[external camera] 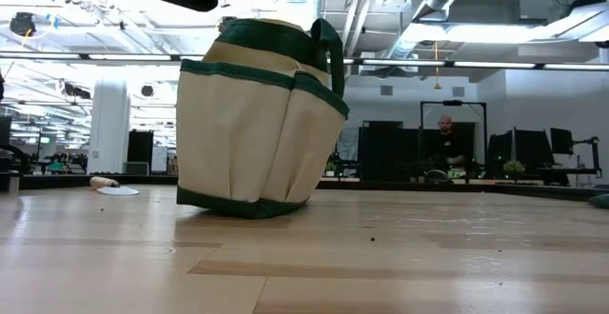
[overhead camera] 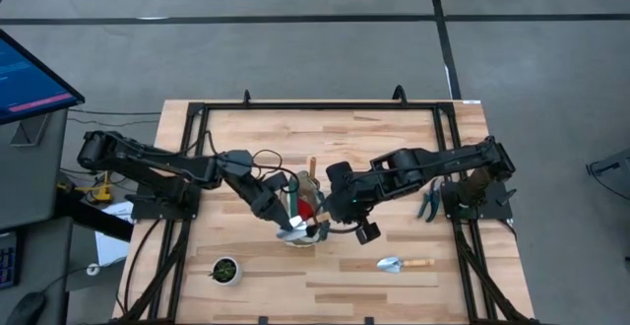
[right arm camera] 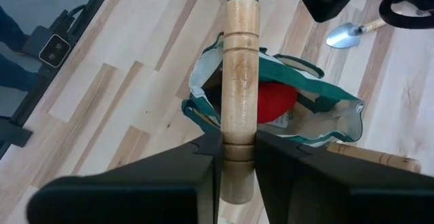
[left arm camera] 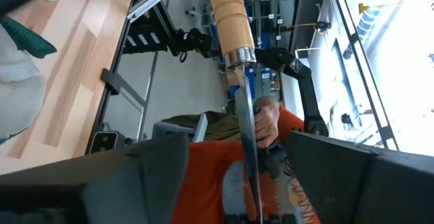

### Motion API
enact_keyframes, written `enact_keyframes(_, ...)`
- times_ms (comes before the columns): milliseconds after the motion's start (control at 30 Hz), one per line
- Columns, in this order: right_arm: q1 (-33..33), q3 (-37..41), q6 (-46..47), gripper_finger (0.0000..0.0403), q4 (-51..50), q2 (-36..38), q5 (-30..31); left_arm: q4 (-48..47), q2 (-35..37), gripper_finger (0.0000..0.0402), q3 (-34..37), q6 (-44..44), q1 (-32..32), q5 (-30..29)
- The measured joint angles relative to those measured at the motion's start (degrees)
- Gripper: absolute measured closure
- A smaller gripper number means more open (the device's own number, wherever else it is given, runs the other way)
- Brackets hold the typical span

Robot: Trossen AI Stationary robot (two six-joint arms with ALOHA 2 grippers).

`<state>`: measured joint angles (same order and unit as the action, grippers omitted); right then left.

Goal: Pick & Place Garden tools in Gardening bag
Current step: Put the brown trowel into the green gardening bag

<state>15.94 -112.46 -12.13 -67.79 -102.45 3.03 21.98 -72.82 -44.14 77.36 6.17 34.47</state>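
**Two claws, one tool, right over the bag**

We see both arms meet at the middle of the high view, above the bag (overhead camera: 300,228). The right claw (right arm camera: 237,149) is closed on the wooden handle of a tool (right arm camera: 239,81), its fingers pressed against both sides. The left claw (left arm camera: 247,183) is still open around the same tool's metal blade (left arm camera: 245,136), so we judge this a hand-over. The tool's long axis runs from one claw to the other. Seen past the right claw, the bag's open mouth (right arm camera: 203,81) lies directly beyond the handle, with a red item (right arm camera: 274,102) inside. We judge the right claw nearer for the drop. Another trowel (overhead camera: 402,263) lies at lower right; pruners (overhead camera: 429,203) rest near the right arm's base.
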Motion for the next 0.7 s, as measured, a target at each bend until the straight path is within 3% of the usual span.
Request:
enact_keyframes(333,-1.1,0.0,-1.2,0.0352,0.1,0.0,0.0,0.8,0.0,0.0303,0.0,4.3,0.3,0.5)
enact_keyframes(700,-1.5,0.0,-1.4,0.0345,0.1,0.0,-0.1,1.3,0.3,0.0397,0.0,4.4,0.3,0.7)
